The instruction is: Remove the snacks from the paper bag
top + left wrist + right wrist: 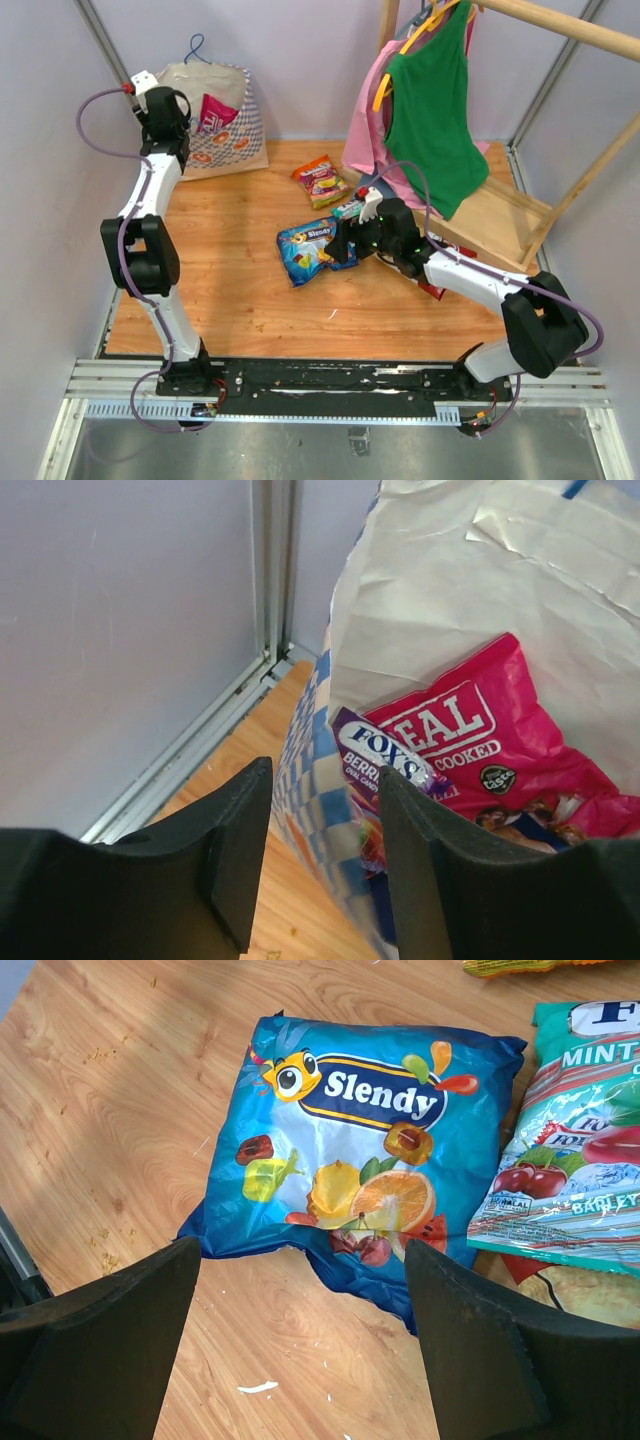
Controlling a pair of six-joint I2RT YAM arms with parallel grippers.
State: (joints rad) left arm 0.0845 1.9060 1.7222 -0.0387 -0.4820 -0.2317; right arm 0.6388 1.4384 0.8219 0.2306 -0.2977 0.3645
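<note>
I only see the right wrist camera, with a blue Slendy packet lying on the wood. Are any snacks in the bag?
Observer: Yes, the left wrist view shows a pink packet and a purple packet inside the paper bag.
Operator: Where's the bag?
Observer: The top view has it sitting at the table's far left corner.
Operator: Is the left tool holding one?
Observer: No, it is open, with the bag's checked side showing between its fingers.

Right end effector [300,1260] spread wide above blue Slendy packet [350,1150]; teal mint packet [575,1160] just beside.
</note>
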